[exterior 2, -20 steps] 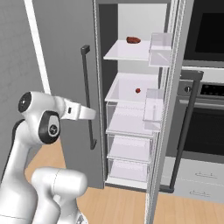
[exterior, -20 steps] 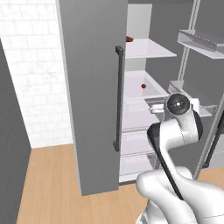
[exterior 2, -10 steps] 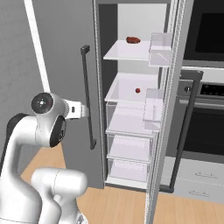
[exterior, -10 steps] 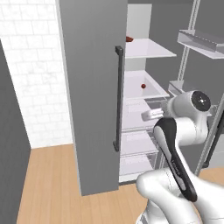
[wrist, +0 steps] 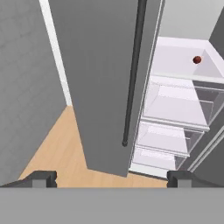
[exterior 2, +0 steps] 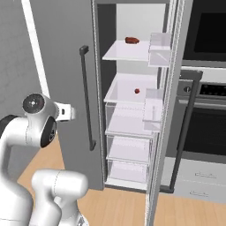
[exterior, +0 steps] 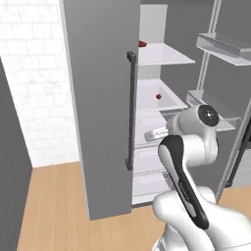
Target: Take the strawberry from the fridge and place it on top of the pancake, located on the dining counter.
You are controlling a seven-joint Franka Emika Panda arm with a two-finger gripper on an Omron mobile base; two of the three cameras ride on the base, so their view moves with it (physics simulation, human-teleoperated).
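The fridge point(exterior: 100, 98) stands with its left door shut and its right door swung open, pale shelves showing inside. The strawberry point(exterior: 158, 96) point(exterior 2: 137, 91) point(wrist: 197, 59), a tiny red berry, lies on the second shelf. My gripper point(exterior: 156, 133) point(exterior 2: 69, 113) point(wrist: 111, 179) is open and holds nothing. It hangs in front of the shut left door, below and left of the berry and well short of the shelves. In the hand view its fingertips point(wrist: 41, 178) stand wide apart. The pancake and the dining counter are out of view.
A long dark bar handle point(exterior: 130, 110) point(wrist: 133, 74) runs down the shut door close to my hand. A dark red item point(exterior 2: 131, 40) sits on the top shelf. The open door point(exterior 2: 170, 110) carries bins, with the black wall oven point(exterior 2: 207, 26) behind it. Clear drawers point(exterior 2: 128, 150) fill the lower fridge.
My hand has drawn back to the left and slightly down, away from the shelves and toward the shut door, while the wrist turned. The jaws stayed open. The strawberry has not moved.
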